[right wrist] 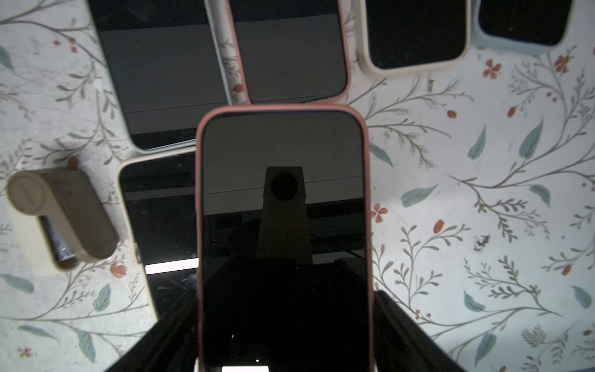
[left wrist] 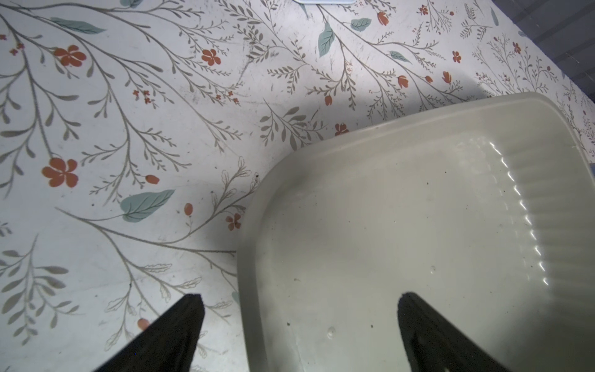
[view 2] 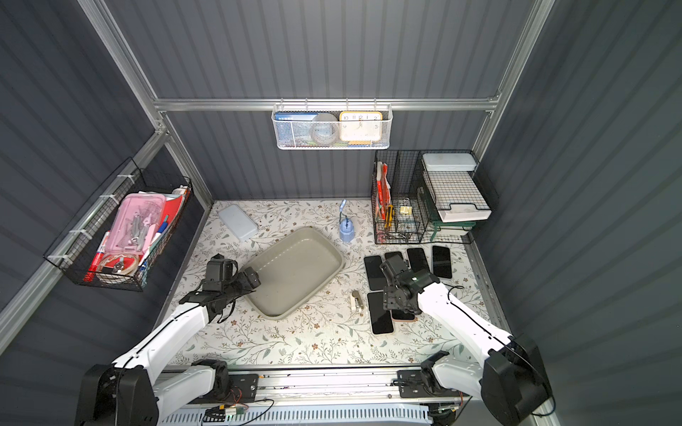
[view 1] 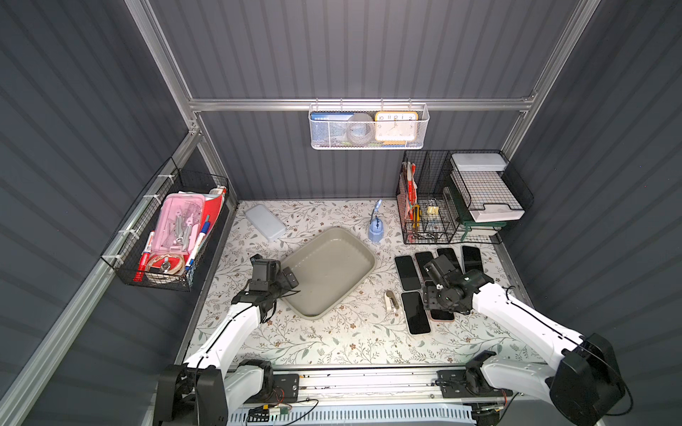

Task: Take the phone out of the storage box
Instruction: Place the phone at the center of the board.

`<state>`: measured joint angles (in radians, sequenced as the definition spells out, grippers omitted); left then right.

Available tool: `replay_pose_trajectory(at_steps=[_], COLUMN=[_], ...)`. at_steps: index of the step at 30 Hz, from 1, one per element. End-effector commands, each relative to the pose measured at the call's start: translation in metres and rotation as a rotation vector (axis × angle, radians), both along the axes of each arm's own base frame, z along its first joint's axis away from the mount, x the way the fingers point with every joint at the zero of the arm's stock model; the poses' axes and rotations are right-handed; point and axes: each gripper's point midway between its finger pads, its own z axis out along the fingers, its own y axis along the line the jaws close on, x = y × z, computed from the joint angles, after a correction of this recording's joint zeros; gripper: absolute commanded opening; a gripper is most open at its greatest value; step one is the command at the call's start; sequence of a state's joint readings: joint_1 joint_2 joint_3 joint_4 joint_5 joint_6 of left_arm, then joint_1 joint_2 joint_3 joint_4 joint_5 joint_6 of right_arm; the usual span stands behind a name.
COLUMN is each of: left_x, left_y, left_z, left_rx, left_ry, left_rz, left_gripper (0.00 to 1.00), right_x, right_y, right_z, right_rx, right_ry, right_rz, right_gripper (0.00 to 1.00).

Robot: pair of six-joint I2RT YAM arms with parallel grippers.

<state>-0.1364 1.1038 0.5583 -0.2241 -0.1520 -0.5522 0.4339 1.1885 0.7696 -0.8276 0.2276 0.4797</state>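
phone, pink-cased, in right gripper

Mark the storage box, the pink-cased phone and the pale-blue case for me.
storage box [view 1: 328,271]: in a top view, bare floor of the tub.
pink-cased phone [right wrist: 283,225]: right wrist view, middle of its dark screen.
pale-blue case [view 1: 265,222]: in a top view, middle of its flat top.

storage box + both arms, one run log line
storage box empty | left fingers open, straddling its rim | right fingers shut on pink-cased phone, outside box beside other phones
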Motion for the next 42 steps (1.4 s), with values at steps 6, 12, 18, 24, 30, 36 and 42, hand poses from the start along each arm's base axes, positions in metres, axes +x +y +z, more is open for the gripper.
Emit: replay_pose_trajectory(at_steps=[6, 12, 18, 24, 30, 36, 42], left_x=[0.003, 0.005, 0.007, 0.007, 0.006, 0.007, 0.009], left_y=[-0.001, -0.002, -0.004, -0.005, -0.004, -0.005, -0.007], left_z=[0.008, 0.008, 0.007, 0.009, 0.009, 0.008, 0.009], left_rx=[0.014, 0.012, 0.012, 0.011, 0.017, 0.017, 0.020], left_ry=[-0.039, -0.039, -0.035, -0.040, -0.042, -0.038, -0.028], left_rz=[-0.035, -0.046, -0.058, -0.061, -0.060, -0.072, -0.090], left_gripper=[0.99, 0.99, 0.99, 0.99, 0.99, 0.99, 0.99], right_x=[0.008, 0.010, 0.007, 0.002, 0.000, -0.006, 0.003], right_y=[-0.034, -0.045, -0.054, -0.049, -0.050, -0.054, -0.057], right_z=[-0.019, -0.033, -0.056, -0.072, -0.064, -0.054, 0.002], right_rx=[-0.009, 0.033, 0.040, 0.079, 0.075, 0.070, 0.058], right_ry=[0.029, 0.059, 0.119, 0.179, 0.181, 0.148, -0.058], right_rz=[-0.203, -0.310, -0.377, -0.386, -0.403, -0.428, -0.412], right_gripper=[0.53, 0.55, 0.54, 0.55, 0.82, 0.99, 0.99])
